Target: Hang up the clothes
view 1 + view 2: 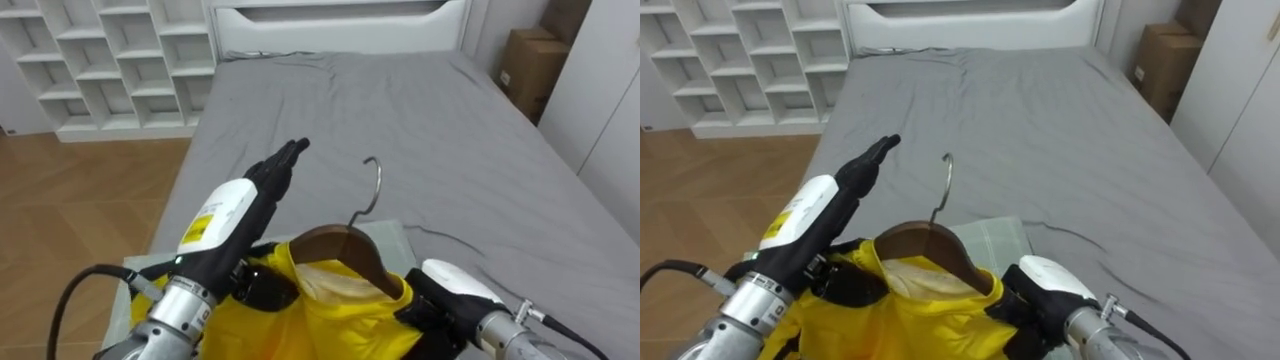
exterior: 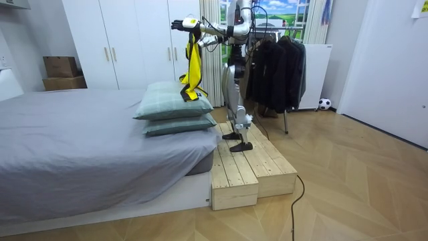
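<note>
Yellow garment (image 1: 335, 318) hangs near left hand (image 1: 268, 180), fingers (image 1: 294, 151) straight, empty.

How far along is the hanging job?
Done: yellow garment sits on the wooden hanger. In hand: raised between both arms, left hand open, right hand at the hanger's end. Left: hook hangs on nothing; dark hanging clothes stand behind the robot.

Yellow garment (image 1: 330, 320) on brown wooden hanger (image 1: 345, 250), up in the air.
You see it draped over the hanger's shoulders, metal hook (image 1: 372, 185) pointing up on top; cloth hangs long by the stacked pillows (image 2: 175, 107).
</note>
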